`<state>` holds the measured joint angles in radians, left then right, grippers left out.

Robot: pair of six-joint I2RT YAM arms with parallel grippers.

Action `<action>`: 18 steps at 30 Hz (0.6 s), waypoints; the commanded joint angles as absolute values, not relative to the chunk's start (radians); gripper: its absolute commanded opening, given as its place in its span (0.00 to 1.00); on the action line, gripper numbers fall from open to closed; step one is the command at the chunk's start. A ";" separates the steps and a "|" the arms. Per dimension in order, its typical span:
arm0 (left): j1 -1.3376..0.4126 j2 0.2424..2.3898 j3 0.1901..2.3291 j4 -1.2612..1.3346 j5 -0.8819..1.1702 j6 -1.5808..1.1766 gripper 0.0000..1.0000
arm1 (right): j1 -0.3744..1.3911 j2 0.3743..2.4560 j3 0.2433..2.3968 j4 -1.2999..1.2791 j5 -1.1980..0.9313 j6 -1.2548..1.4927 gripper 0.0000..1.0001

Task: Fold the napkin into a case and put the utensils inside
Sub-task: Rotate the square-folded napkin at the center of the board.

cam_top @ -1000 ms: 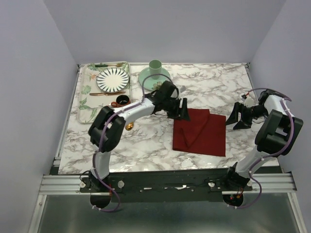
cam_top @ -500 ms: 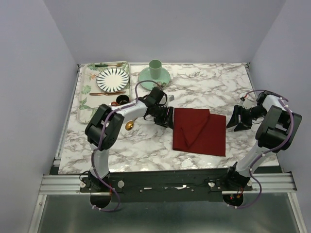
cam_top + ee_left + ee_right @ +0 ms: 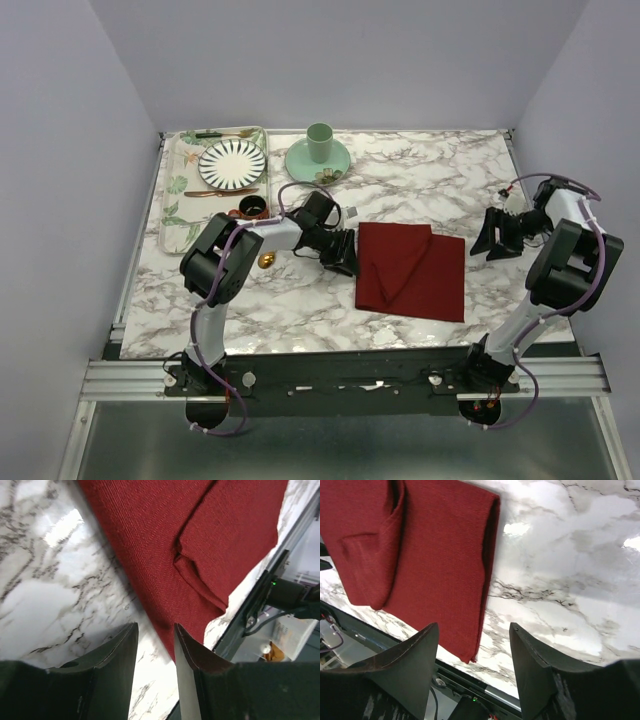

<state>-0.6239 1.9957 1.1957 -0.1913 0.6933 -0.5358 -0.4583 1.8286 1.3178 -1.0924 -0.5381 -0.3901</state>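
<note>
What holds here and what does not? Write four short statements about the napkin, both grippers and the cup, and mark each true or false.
1. The napkin lies partly folded on the marble table, with no utensil on it. True.
2. The right gripper is shut on a corner of the napkin. False: its jaws stand wide apart and it is off to the side of the cloth, not touching it.
3. The left gripper is at the napkin's edge on the tray side, jaws apart. True.
4. The green cup stands on the striped plate. False: it stands on a green saucer; the plate is on the floral tray.
</note>
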 commanded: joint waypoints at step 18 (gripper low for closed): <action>-0.534 2.199 1.486 -0.880 0.663 0.104 0.00 | -0.463 1.700 1.284 -1.140 -0.580 -0.552 0.68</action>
<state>-0.6003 2.0750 1.3323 -0.4564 0.7811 -0.2722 -0.4583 1.7023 1.3254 -1.1656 -0.6144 -0.5091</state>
